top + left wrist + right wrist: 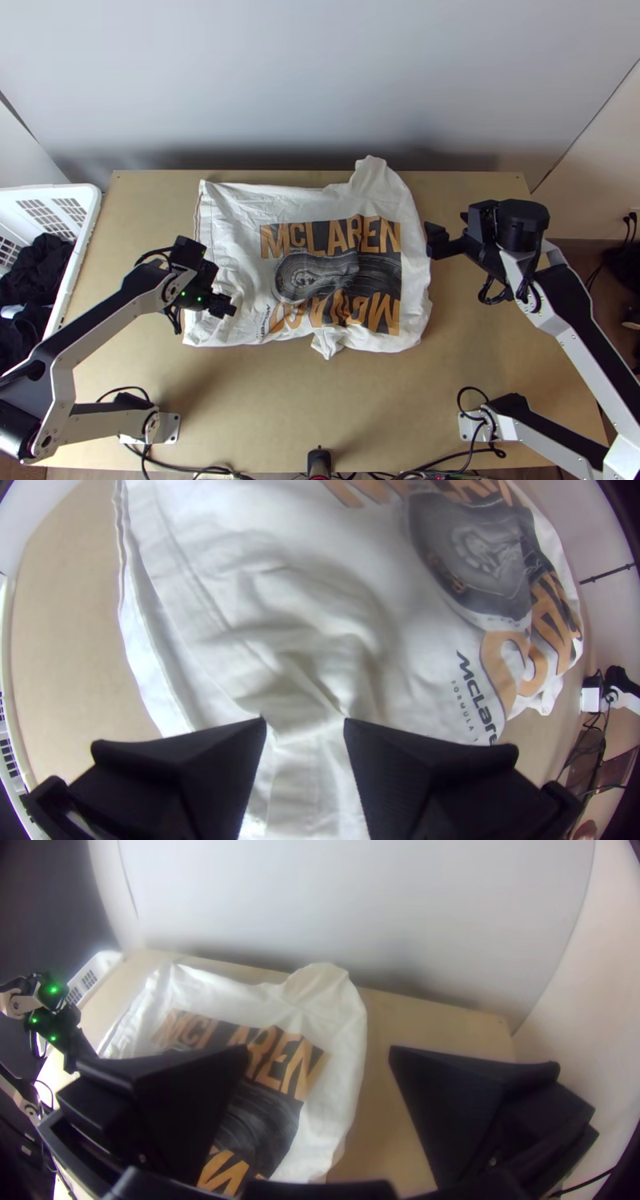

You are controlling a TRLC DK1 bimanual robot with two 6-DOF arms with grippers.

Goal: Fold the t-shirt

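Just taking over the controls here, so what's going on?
The left gripper is open at the wrinkled hem end of the white t-shirt, which lies spread on the table, print up. The right gripper is open too, beyond the shirt's opposite side. Neither appears to grip the cloth.

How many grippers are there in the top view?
2: the left gripper over the left part of the white shirt, the right gripper by its right edge.

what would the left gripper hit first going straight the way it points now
The left gripper would likely meet the t-shirt first, at the wrinkled white part before its open jaws; depth is hard to judge.
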